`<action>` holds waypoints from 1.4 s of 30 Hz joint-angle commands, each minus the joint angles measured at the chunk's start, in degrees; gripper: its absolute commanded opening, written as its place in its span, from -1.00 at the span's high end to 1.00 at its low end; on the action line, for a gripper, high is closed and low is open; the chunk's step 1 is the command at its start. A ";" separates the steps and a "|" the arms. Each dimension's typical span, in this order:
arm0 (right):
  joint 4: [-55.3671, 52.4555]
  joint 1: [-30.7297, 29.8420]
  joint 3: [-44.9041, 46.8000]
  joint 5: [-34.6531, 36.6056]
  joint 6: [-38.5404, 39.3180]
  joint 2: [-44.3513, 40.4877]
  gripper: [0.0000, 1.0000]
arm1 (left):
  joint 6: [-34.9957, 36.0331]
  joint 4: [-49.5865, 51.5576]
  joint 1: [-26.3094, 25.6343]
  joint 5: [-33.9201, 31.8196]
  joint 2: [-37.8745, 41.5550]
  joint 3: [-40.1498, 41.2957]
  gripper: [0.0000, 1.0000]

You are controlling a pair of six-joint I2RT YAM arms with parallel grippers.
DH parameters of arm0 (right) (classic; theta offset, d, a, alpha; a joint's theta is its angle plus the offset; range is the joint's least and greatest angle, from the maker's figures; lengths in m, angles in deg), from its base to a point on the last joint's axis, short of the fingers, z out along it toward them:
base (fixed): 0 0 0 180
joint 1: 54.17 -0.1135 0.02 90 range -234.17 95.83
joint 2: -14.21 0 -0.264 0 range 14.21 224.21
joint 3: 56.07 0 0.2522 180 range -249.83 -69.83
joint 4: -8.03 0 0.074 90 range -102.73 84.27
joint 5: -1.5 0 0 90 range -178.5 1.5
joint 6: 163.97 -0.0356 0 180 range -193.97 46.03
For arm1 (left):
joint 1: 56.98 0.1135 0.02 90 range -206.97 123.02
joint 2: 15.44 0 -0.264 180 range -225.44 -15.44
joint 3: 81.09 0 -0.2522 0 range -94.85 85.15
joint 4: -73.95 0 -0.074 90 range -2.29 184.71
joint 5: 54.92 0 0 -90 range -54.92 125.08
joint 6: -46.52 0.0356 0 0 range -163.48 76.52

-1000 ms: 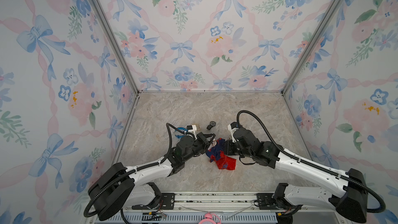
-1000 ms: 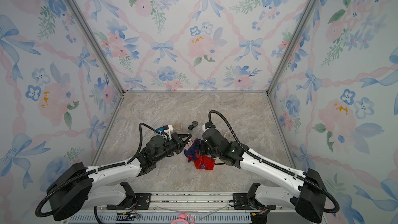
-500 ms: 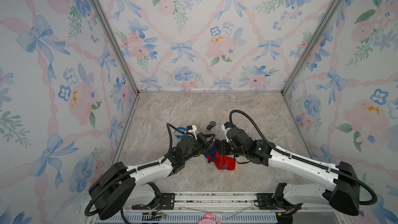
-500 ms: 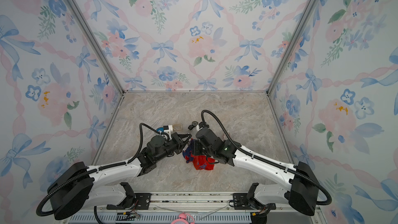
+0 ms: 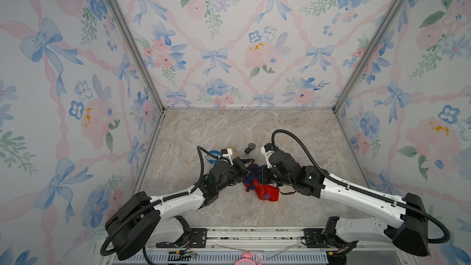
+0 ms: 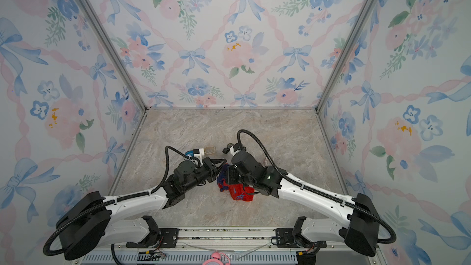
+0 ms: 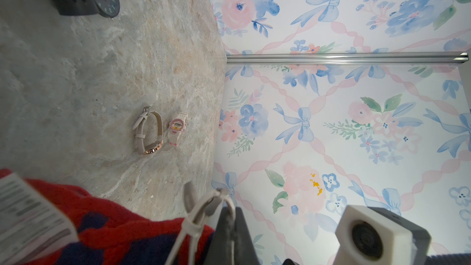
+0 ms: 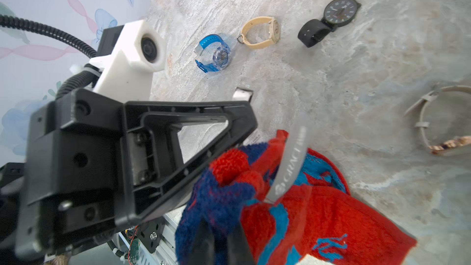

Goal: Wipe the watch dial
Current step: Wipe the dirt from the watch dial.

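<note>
Top views: right arm (image 5: 356,195) has shifted toward the left fingers (image 5: 248,162) since a second ago; cloth (image 5: 265,192) sits between the two

Left wrist: left fingers closed on the watch (image 7: 201,215) strap; a pink watch (image 7: 177,128) shows only here

Right wrist: right fingers (image 8: 209,240) grip the cloth, which touches the strap; dial hidden

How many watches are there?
6. A grey-strapped watch is in the left gripper, by the red cloth. On the table lie a black watch, tan watch, blue watch, rose-gold watch and pink watch. Others may hide beneath the arms.
</note>
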 commanded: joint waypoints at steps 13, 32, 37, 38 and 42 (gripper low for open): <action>3.07 6.80 6.68 -2.21 -1.66 -3.70 1.00 | -0.75 -1.17 1.21 0.87 -0.05 1.74 1.00; 13.86 0.05 3.57 -2.17 3.38 1.55 1.00 | -6.85 -3.55 3.19 0.12 -1.64 3.96 1.00; 15.73 -0.72 5.66 1.62 6.36 3.22 1.00 | -10.36 -6.37 3.41 0.71 -1.01 5.30 1.00; 16.15 -0.96 6.15 2.60 6.93 3.14 1.00 | -11.61 -6.88 3.52 1.02 -0.98 5.61 1.00; 16.20 -1.08 7.04 4.96 8.19 3.36 1.00 | -13.91 -9.12 3.63 2.14 -1.62 6.51 1.00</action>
